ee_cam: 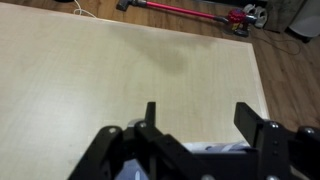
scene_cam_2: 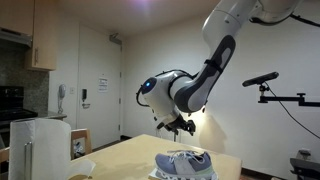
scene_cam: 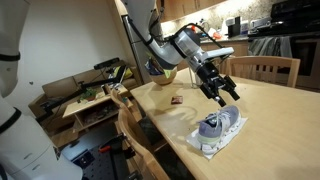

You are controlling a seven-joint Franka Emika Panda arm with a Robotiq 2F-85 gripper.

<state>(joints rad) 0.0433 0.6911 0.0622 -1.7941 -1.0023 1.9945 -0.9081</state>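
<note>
A grey and blue sneaker [scene_cam: 220, 125] lies on a white sheet [scene_cam: 205, 146] on the wooden table [scene_cam: 270, 110]; it also shows as the sneaker [scene_cam_2: 186, 163] in the other exterior view. My gripper [scene_cam: 226, 94] hangs just above the shoe's far end, its fingers spread apart with nothing between them. In the wrist view the gripper [ee_cam: 201, 115] stands open over bare table, and only a sliver of the sneaker [ee_cam: 218, 149] shows beneath the gripper body.
A small dark object [scene_cam: 176, 100] and a bowl [scene_cam: 163, 73] sit on the table behind the arm. Wooden chairs [scene_cam: 265, 68] stand around it. A red vacuum [ee_cam: 200, 12] lies on the floor beyond the table's far edge.
</note>
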